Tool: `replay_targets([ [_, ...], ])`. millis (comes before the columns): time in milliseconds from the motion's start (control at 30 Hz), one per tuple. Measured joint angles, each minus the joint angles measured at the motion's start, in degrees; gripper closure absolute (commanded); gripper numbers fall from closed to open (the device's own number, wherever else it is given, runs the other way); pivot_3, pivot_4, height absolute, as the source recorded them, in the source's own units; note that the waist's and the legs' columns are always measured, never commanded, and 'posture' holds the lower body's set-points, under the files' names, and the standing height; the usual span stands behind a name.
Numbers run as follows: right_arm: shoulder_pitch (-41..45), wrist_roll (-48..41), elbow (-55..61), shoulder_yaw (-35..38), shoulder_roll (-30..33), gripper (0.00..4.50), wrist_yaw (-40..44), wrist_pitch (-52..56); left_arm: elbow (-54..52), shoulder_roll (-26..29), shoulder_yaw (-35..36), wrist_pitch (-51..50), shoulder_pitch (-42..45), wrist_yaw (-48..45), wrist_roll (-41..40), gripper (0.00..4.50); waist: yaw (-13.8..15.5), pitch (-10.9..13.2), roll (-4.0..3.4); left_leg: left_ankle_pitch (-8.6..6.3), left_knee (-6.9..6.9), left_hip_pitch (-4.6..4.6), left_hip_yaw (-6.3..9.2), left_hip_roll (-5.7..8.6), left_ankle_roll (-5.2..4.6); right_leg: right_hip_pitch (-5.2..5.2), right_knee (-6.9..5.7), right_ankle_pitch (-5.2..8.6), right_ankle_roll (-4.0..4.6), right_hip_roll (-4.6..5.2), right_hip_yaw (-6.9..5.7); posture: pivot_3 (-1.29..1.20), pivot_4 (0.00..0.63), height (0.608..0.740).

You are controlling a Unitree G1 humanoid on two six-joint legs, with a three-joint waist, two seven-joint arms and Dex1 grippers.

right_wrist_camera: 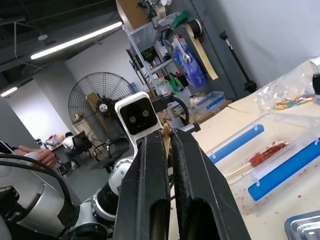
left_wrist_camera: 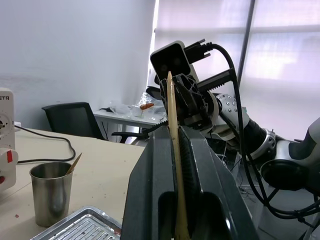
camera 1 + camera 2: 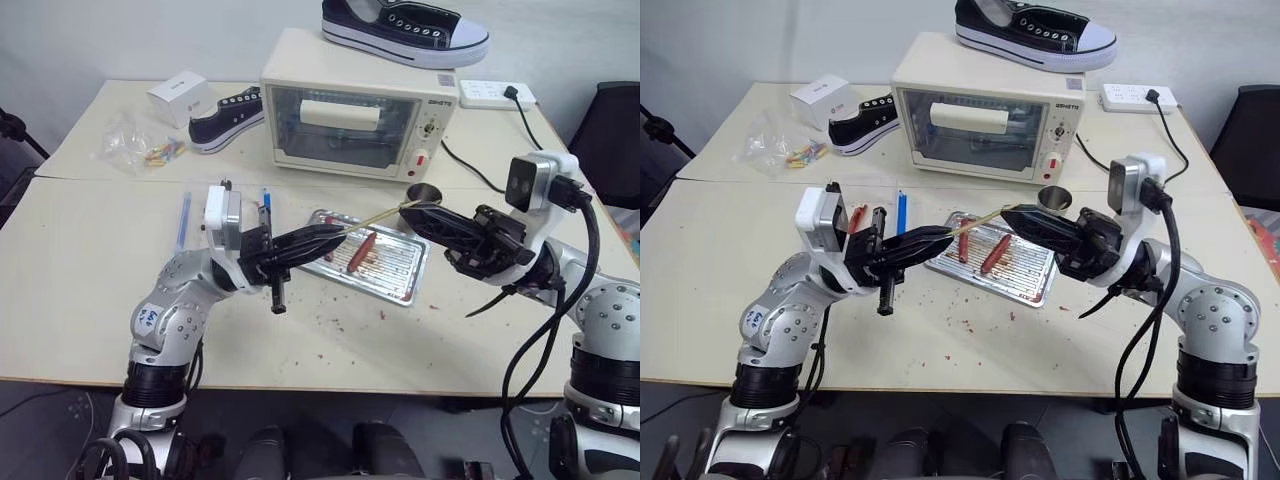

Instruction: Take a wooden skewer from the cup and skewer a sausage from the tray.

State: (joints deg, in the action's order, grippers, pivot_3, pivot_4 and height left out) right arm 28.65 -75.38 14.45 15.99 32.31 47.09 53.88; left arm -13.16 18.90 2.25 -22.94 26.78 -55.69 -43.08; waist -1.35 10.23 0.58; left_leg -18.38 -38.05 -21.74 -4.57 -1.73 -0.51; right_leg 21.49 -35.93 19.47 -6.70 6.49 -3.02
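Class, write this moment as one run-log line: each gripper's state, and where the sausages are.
left gripper: shut on wooden skewer | right gripper: shut on wooden skewer | sausages: two lying on tray, one skewered in clear container | cup: behind tray

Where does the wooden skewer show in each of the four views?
Left eye view: wooden skewer spans both grippers, above the tray.
Right eye view: skewer between both grippers, over the tray.
Left wrist view: upright between the black fingers.
Right wrist view: tip between the fingers.
Shared landmark: the tray.
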Motion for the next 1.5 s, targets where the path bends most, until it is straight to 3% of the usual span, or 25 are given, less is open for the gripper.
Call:
replay_targets([
  [33, -0.28, -0.38, 0.0, 0.01, -0.16, 4.5, -0.46, 0.01, 0.0, 0.03, 0.01, -0.17, 0.0, 0.11, 0.0, 4.48, 0.0, 0.0, 0.0, 0.0, 0.0, 0.0, 0.0, 0.0, 0.0, 0.0, 0.0, 0.0, 0.0, 0.0, 0.0, 0.0, 0.15, 0.74],
  [267, -4.92, 5.93, 1.42, -0.03, 1.51, 2.44, -0.59, -3.54, -0.08, 2.88, 1.82, -0.35, -0.57, 1.18, 0.02, 4.5, 0.04, 0.0, 0.0, 0.0, 0.0, -0.05, 0.04, 0.03, 0.0, 0.02, 0.03, 0.0, 0.0, -0.02, 0.0, 0.0, 0.15, 0.74],
  [400, -15.82, 15.19, 3.85, 0.76, 8.93, 1.11, 5.35, -8.98, -0.8, 8.95, 8.23, 0.07, -7.73, 1.34, 0.22, 4.5, 0.09, 0.0, 0.0, -0.01, 0.06, -0.21, 0.16, -0.02, -0.01, 0.03, 0.24, 0.0, 0.0, 0.0, 0.02, 0.0, 0.15, 0.74],
  [500, -24.72, 22.53, 2.56, 3.38, 10.28, 0.11, 7.69, -14.95, -0.06, 12.94, 14.33, 0.42, -15.03, 1.28, 0.42, 4.5, -0.04, 0.01, 0.01, -0.01, 0.02, -0.26, 0.17, -0.01, -0.01, 0.06, 0.23, 0.0, 0.0, 0.0, -0.02, 0.0, 0.15, 0.74],
  [633, -31.84, 30.53, 0.94, 4.51, 11.48, 0.04, 9.96, -21.96, 0.16, 15.33, 20.73, 1.98, -22.29, 1.57, 0.62, 4.5, 0.03, 0.0, 0.01, -0.01, -0.08, -0.19, 0.17, 0.05, -0.05, 0.02, 0.29, -0.01, -0.01, 0.12, 0.04, 0.0, 0.15, 0.74],
  [733, -32.23, 34.54, 0.53, 3.6, 11.0, 0.04, 9.37, -24.69, 0.57, 15.39, 24.17, 2.53, -25.3, 3.04, 0.65, 4.5, 0.02, 0.0, 0.01, -0.01, -0.07, -0.17, 0.22, 0.02, -0.04, 0.02, 0.29, -0.01, -0.01, 0.16, 0.14, 0.0, 0.15, 0.74],
  [833, -27.88, 37.71, 1.54, -0.22, 9.03, 0.04, 6.45, -26.25, 0.4, 15.27, 25.13, 2.68, -25.93, 4.44, 0.61, 4.5, -0.22, 0.0, 0.0, -0.02, -0.04, -0.16, 0.25, -0.01, 0.04, 0.04, 0.28, 0.0, 0.0, 0.16, 0.19, 0.0, 0.15, 0.74],
  [967, -17.45, 43.54, 3.89, -9.6, 9.08, 0.04, -2.95, -17.52, -0.42, 14.74, 25.05, 2.69, -25.79, 6.15, 0.51, 4.5, -0.23, 0.02, -0.02, -0.01, -0.01, -0.18, 0.3, -0.03, 0.13, 0.12, 0.26, 0.02, 0.05, 0.17, 0.17, 0.0, 0.15, 0.74],
  [1133, -4.3, 45.28, 4.49, -16.3, 0.0, 0.04, -15.58, -5.09, -2.43, 13.79, 23.94, 2.69, -25.16, 7.64, 0.47, 4.5, -0.17, 0.02, -0.03, -0.01, -0.03, -0.4, 0.46, -0.02, 0.17, 0.19, 0.09, 0.03, 0.06, 0.17, 0.03, 0.0, 0.15, 0.74],
  [1500, 4.8, 53.47, -1.28, -22.69, -12.45, 0.04, -31.09, 4.72, -5.41, 13.26, 23.4, 2.38, -26.7, 10.0, 0.4, 4.5, -0.32, 0.02, -0.03, 0.0, -0.04, -0.48, 0.46, 0.0, 0.16, 0.25, 0.05, 0.03, 0.06, 0.1, -0.03, 0.0, 0.15, 0.74],
])
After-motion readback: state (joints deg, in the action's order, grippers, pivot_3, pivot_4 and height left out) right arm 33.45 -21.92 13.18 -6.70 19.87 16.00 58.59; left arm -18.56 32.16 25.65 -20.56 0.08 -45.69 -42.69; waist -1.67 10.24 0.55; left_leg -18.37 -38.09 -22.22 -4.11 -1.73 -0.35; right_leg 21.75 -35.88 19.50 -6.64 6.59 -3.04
